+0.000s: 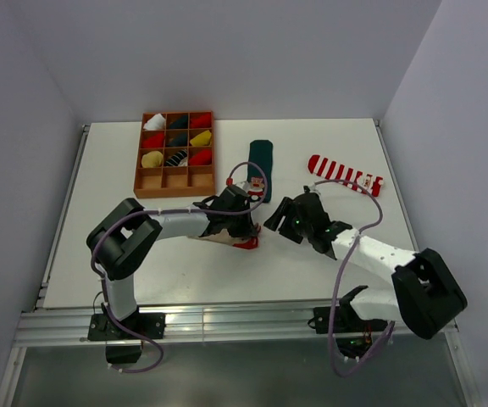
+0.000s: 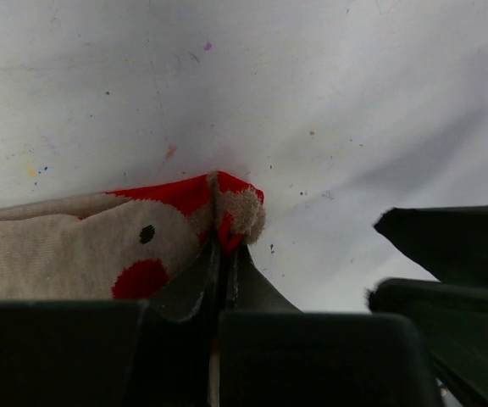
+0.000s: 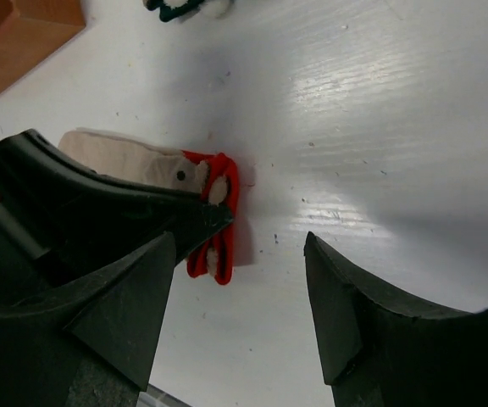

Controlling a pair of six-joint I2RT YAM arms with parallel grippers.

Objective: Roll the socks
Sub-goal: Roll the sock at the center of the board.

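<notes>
Tray [image 1: 174,155] is taken as reference, at the far left of the counter [image 1: 142,271]. Rolled bundles are seen in its top three rows.

Left hand [image 2: 224,254]: fingers are pressed together, clamped on the red toe of the beige sock [image 2: 74,246]. That sock is laid flat on the counter off the tray's near-right corner and is mostly hidden under the left arm in the top view. The toe end is bunched up at the pinch. This is judged as the very start of the first roll, with no full turn made yet.

Right hand [image 3: 240,297]: jaws are set apart and nothing is held. It is hung just right of the pinched toe, further right of the tray.

Green sock [image 1: 259,165]: laid flat just right of the tray, not gripped.

Striped sock [image 1: 346,175]: laid flat well right of the tray, not gripped.

Status: none of the three is rolled. One is being started and two are left. The right hand is probably needed next to steady or tuck the toe.
</notes>
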